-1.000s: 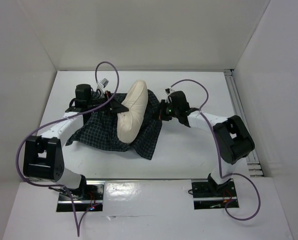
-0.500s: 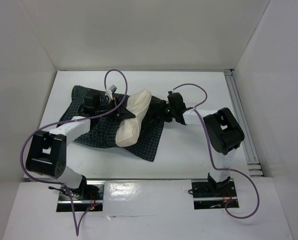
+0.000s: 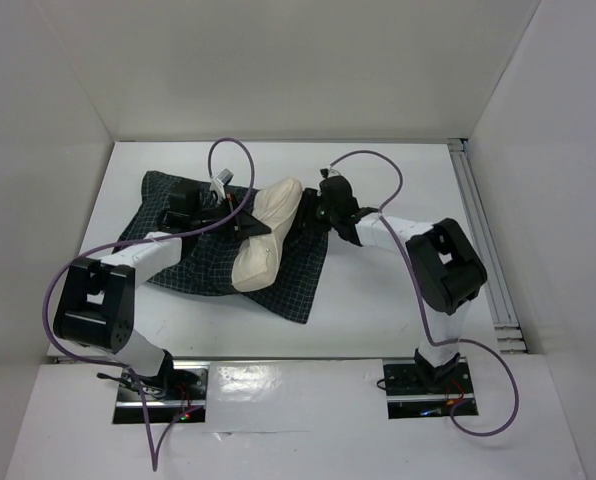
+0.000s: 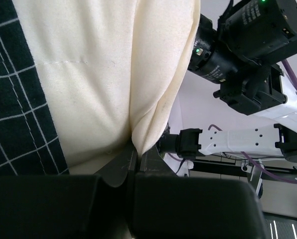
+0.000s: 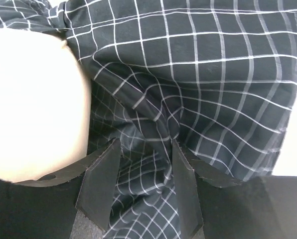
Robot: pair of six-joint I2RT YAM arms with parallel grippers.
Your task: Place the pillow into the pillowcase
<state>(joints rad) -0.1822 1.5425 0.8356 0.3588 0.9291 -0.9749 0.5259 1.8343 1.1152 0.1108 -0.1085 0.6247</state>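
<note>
The left gripper (image 4: 133, 152) meets the pillow (image 3: 266, 235) from its left, at mid-length, with its jaws closed on a pinched fold of the cream cover. The pillow lies on top of the pillowcase (image 3: 193, 262), not inside it, and its long axis runs from near-left to far-right. The checked cloth spreads mostly to the pillow's left, with a flap beneath it and to its right. Just right of the pillow's far end, the right gripper (image 5: 144, 149) has its jaws open at a gathered ridge of that flap. Where the case's mouth lies I cannot tell, though the right arm seems better placed to lift cloth over that far end. White tabletop (image 3: 378, 300) extends right of the pillow, and the plain walls (image 3: 538, 200) stand well apart.
</note>
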